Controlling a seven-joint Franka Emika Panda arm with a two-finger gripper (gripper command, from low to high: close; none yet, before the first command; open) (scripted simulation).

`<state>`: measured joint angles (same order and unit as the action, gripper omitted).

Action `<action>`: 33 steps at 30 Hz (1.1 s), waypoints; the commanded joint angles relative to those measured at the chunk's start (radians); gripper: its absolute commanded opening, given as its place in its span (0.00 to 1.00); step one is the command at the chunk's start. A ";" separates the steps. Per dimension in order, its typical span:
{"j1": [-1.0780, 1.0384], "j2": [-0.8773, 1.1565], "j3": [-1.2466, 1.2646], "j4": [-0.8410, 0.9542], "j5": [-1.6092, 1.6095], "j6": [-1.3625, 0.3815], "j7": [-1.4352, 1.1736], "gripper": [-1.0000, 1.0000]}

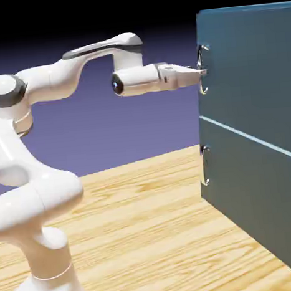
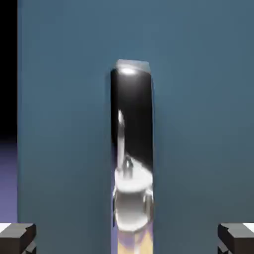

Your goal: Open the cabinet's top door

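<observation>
Two fingers of my claw (image 2: 127,240) stand apart astride the top door's handle (image 2: 132,124), ungripped; next, squeeze, then pull.

The exterior view looked from the side and somewhat above, across the wooden table (image 1: 136,218), and it was far enough back to take in the arm (image 1: 48,82) and much of the cabinet (image 1: 248,82). The hand view looked from very near, straight toward the cabinet's front. Both views shared the upper handle (image 1: 201,70) (image 2: 132,144) and the panel behind it.
</observation>
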<state>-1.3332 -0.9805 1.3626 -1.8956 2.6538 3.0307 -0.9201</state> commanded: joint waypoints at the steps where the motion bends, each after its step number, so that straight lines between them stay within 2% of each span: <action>1: 0.000 0.000 0.000 0.000 0.000 0.000 0.000 0.00; 17: 0.577 -0.037 -0.428 -0.552 -0.163 -0.353 -0.047 0.00; 25: 0.837 -0.152 -0.714 -0.808 -0.397 -0.537 0.003 0.00; 33: 0.966 -0.301 -1.004 -0.983 -0.701 -0.719 0.077 0.00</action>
<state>-0.3672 -1.2814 0.3589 -2.8785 1.9529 2.3113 -0.8426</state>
